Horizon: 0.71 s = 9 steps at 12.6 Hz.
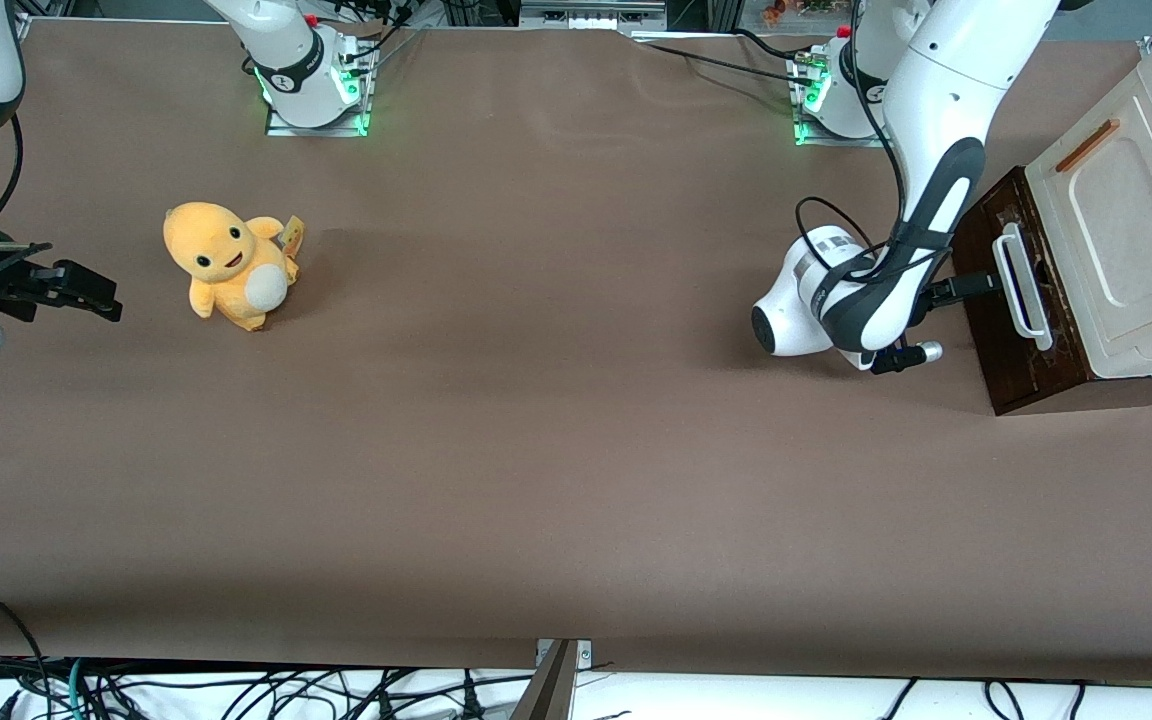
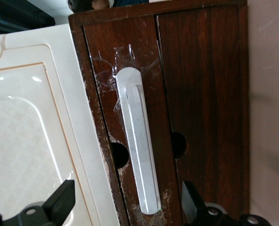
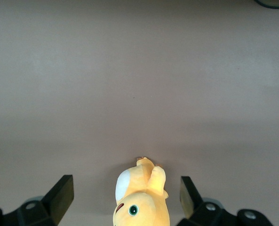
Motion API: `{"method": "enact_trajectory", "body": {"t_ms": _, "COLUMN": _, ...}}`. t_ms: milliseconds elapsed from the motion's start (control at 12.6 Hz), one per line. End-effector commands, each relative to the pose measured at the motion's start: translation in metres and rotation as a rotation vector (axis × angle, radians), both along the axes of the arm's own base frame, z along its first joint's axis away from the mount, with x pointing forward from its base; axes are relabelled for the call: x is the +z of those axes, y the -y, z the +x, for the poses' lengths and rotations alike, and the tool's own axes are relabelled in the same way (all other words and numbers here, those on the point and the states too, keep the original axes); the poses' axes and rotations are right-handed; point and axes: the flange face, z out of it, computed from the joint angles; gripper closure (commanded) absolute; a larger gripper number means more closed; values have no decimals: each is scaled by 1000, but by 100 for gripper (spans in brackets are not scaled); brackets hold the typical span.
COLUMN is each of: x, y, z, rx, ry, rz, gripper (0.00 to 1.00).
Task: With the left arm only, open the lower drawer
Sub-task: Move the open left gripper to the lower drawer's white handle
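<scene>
- We see the left arm (image 1: 921, 190) reaching down from its base to the working arm's end of the table (image 1: 556, 450), with its wrist low over the brown surface.
- The end effector (image 1: 976, 287) points straight at the front of the lower drawer (image 1: 1011, 330), directly in front of the white bar handle (image 1: 1022, 287).
- In the left wrist view, the end effector (image 2: 127, 203) stands wide open: its two black fingers (image 2: 61, 200) sit one on each side of the white bar handle (image 2: 138, 165), and we see a gap between each finger and the bar. It holds nothing.
- The lower drawer (image 2: 177, 94) shows a dark brown, worn wooden front with scuffed edges, two round holes beside the handle, and clear tape around the handle's ends. We see none of its inside, and its front lies close against the unit.
- The cream panel (image 1: 1116, 215) with a thin orange-brown handle (image 1: 1086, 146) lies directly above the drawer.
- An orange plush toy (image 1: 228, 262) with a white belly sits upright on the table, well apart from the drawer, toward the parked arm's end.
</scene>
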Motion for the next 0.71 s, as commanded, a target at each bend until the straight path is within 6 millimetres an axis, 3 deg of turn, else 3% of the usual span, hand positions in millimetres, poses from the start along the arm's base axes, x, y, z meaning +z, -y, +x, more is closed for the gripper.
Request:
{"method": "enact_trajectory", "body": {"t_ms": 0, "x": -1, "y": -9, "z": -3, "rx": -17, "ry": 6, "rz": 31, "gripper": 0}}
{"method": "enact_trajectory", "body": {"t_ms": 397, "x": -20, "y": -21, "z": -8, "rx": -21, "ry": 18, "rz": 69, "gripper": 0}}
{"method": "enact_trajectory", "body": {"t_ms": 635, "x": -25, "y": -40, "z": -6, "rx": -36, "ry": 11, "rz": 96, "gripper": 0}}
